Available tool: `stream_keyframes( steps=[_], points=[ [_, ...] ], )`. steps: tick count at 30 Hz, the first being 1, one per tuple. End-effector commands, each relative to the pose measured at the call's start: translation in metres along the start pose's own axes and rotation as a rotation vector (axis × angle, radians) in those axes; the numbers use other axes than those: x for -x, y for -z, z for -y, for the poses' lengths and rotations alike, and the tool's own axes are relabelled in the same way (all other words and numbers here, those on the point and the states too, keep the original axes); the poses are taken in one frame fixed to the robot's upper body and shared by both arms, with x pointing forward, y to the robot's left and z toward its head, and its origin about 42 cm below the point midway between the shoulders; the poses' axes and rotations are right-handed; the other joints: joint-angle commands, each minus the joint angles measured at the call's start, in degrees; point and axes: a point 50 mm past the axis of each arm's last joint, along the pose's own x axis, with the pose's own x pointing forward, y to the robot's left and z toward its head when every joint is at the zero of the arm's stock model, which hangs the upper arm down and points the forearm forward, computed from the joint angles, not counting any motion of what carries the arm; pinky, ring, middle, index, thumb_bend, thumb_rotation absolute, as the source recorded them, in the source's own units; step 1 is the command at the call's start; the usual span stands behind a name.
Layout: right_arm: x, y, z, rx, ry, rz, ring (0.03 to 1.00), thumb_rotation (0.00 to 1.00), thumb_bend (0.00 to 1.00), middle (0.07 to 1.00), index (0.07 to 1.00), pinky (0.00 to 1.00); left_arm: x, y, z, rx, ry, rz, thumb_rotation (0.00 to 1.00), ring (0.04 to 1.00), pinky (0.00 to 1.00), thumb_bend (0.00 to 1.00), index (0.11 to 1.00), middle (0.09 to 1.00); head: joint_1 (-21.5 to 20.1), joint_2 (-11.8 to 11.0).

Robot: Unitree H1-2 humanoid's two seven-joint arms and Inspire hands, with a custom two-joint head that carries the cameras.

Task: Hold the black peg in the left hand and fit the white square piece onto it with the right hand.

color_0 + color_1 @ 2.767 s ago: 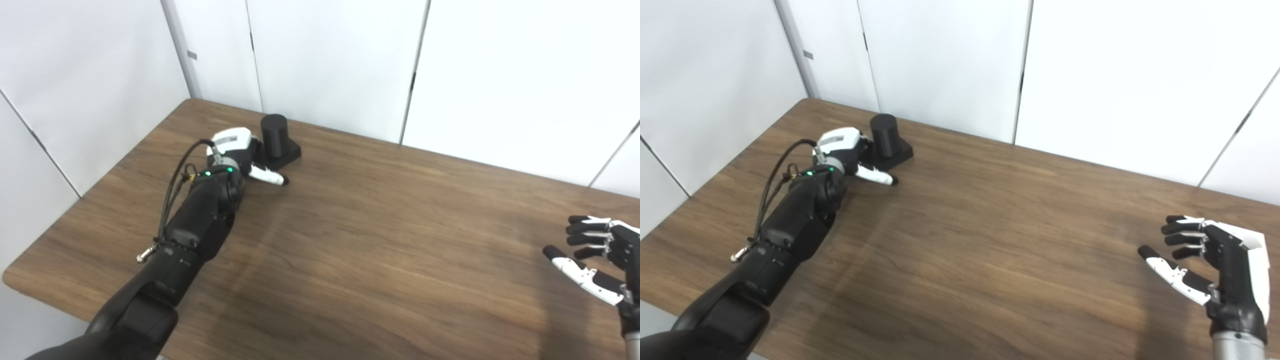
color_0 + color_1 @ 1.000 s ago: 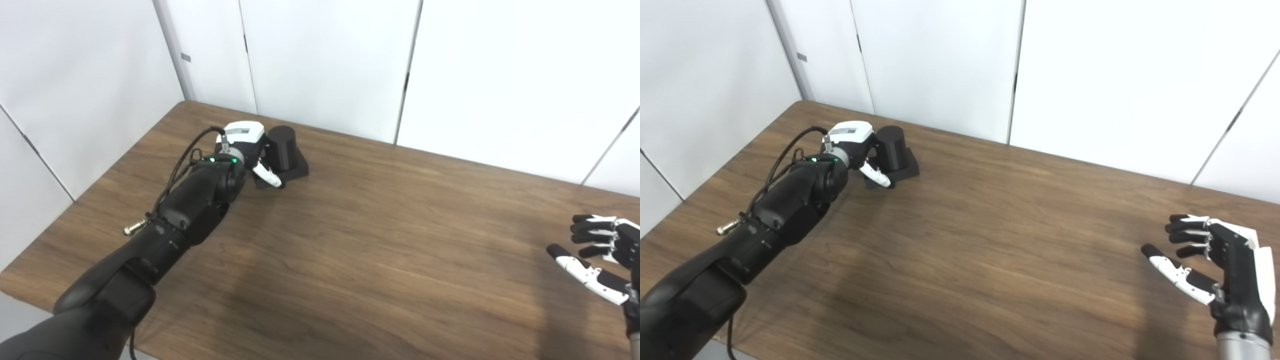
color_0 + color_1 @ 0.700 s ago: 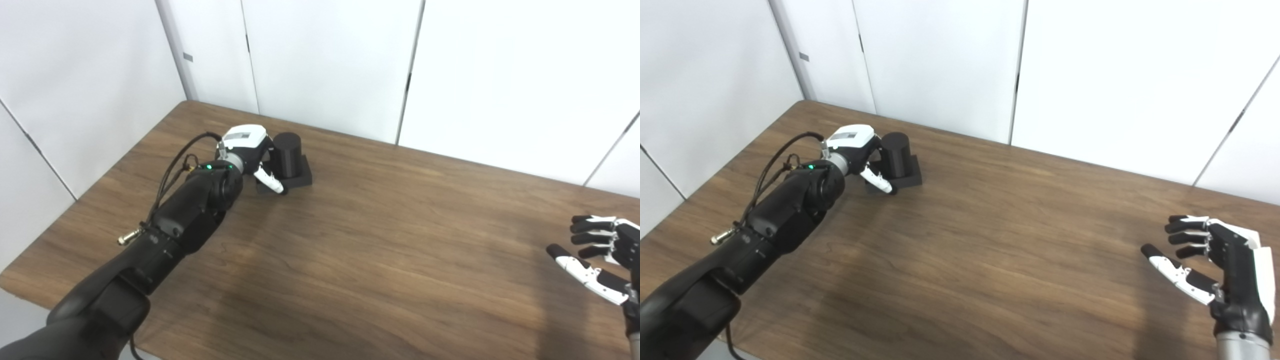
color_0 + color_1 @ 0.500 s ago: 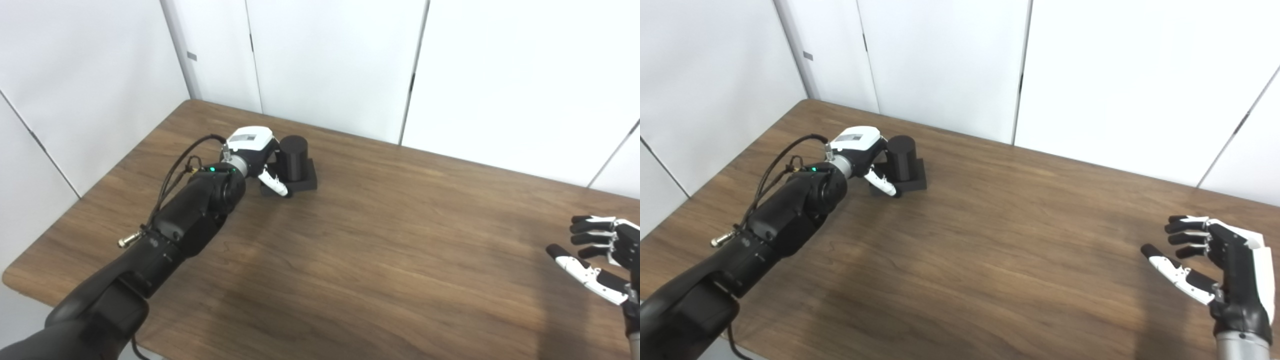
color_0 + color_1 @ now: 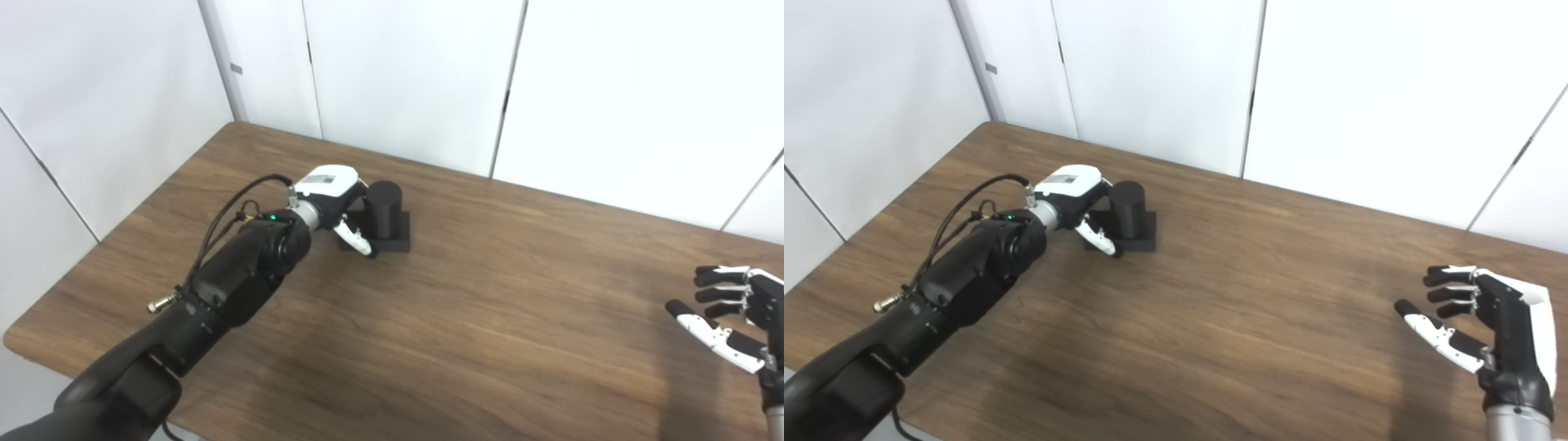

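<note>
Left hand (image 5: 334,199) is wrapped around the black peg (image 5: 383,209): thumb across the front of its square base, fingers behind the cylinder. Peg stands upright on the table (image 5: 465,318), toward the far left part. Right hand (image 5: 1488,331) hovers over the near right edge, fingers spread and loosely curled, holding nothing. White square piece isn't visible in either view.

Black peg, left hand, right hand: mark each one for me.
black peg (image 5: 383,208), left eye view, side of the upright cylinder
left hand (image 5: 334,195), left eye view, back of the hand
right hand (image 5: 1488,331), right eye view, palm
</note>
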Motion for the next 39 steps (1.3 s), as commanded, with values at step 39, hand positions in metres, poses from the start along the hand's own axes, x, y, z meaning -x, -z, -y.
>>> stream_keyframes(
  steps=[39],
  points=[
    [-0.013,-0.012,-0.001,0.026,0.054,0.138,0.547,0.12,0.50,0.654,0.494,0.43,0.016,-0.156,0.102,0.003,0.248,0.555,0.06,0.866,0.86,0.52,0.482,0.851,-10.22,2.01]
  ],
)
